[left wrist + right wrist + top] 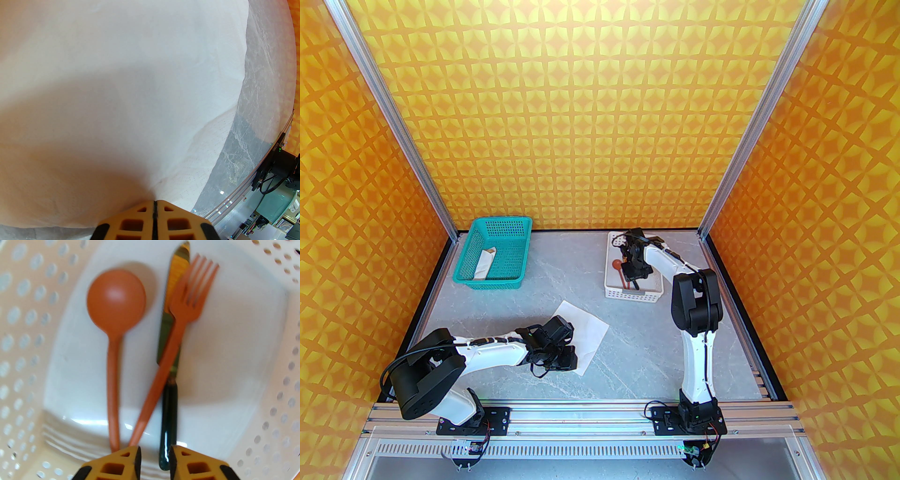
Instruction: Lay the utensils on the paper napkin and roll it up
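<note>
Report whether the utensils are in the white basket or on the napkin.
In the basket. Spoon, fork and knife lie on its floor, perforated walls around them.

No legible txt; tiny print on black housing (281, 161) unreadable.

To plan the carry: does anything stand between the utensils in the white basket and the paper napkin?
Nothing lies on the table between them. But the left gripper, shut on the paper napkin, covers its near-left part.

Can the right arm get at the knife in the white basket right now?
Probably yes: the right gripper hangs open over the knife handle, though the fork lies across its blade.
</note>
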Robot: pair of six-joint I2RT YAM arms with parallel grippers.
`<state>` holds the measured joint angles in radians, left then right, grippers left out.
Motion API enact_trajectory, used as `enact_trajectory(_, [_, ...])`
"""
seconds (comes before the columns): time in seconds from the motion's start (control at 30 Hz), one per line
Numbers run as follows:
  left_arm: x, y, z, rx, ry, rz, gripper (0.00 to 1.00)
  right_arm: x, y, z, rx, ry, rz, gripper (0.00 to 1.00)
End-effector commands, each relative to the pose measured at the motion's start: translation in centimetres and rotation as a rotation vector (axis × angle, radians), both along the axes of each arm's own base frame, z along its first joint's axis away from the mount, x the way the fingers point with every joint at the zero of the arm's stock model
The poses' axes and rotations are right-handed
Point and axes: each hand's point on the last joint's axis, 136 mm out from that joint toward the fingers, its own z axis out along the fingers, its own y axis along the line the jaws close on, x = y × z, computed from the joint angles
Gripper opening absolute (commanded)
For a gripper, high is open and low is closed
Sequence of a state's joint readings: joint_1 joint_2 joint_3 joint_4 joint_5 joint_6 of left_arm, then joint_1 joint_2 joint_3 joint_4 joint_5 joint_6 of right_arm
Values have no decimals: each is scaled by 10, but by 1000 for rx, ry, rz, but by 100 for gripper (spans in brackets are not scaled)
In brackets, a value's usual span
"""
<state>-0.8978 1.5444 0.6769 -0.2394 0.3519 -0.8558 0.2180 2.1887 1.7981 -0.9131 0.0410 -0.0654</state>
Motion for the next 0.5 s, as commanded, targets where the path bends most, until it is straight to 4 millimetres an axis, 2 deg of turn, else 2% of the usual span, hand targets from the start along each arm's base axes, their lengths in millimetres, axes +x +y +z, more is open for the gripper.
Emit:
enact_trajectory(0.0, [-4,0,-3,19,9,-26,8,1,19,-4,35,12,52,28])
enact_trajectory(0.2, [-5,1,-4,22,12,-27,8,9,35,-13,80,26,43,28])
enact_trajectory(0.47, [-5,2,-3,23,12,-26,8,13,32,-29,49,55,-6,28])
